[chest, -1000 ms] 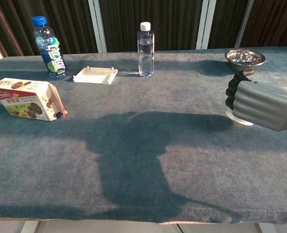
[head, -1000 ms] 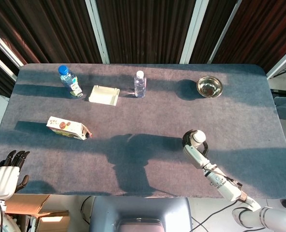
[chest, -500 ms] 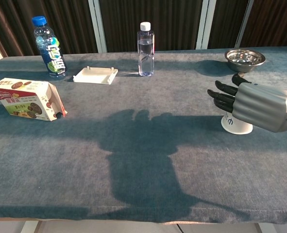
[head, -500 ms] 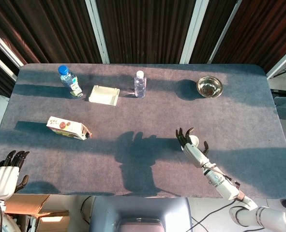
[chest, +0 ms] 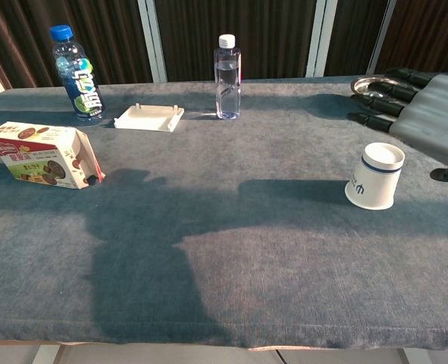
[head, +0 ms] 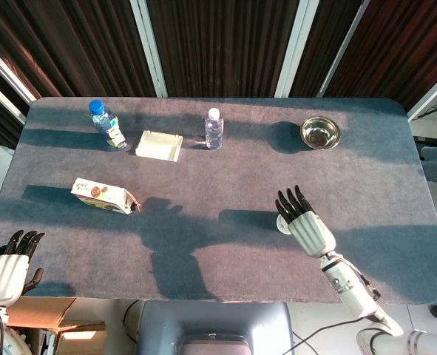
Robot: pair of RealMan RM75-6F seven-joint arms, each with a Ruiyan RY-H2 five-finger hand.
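Right hand (chest: 424, 114): fingers spread, holding nothing; has let go of and lifted clear of the paper cup (chest: 375, 175) it enclosed a second ago. Cup: upside down on the counter (chest: 231, 227), just below and beside that hand, unmoved since its release. Left hand (head: 7, 268): off the counter's near left corner, fingers straight and close together, holding nothing, unchanged. Steel bowl (head: 320, 133), clear bottle (chest: 227, 67), white tray (chest: 149, 117), blue-capped bottle (chest: 76, 73), snack box (chest: 43, 155): positions unchanged.

Bottles (chest: 227, 76), tray (chest: 149, 117) (bowl (head: 320, 133) behind).
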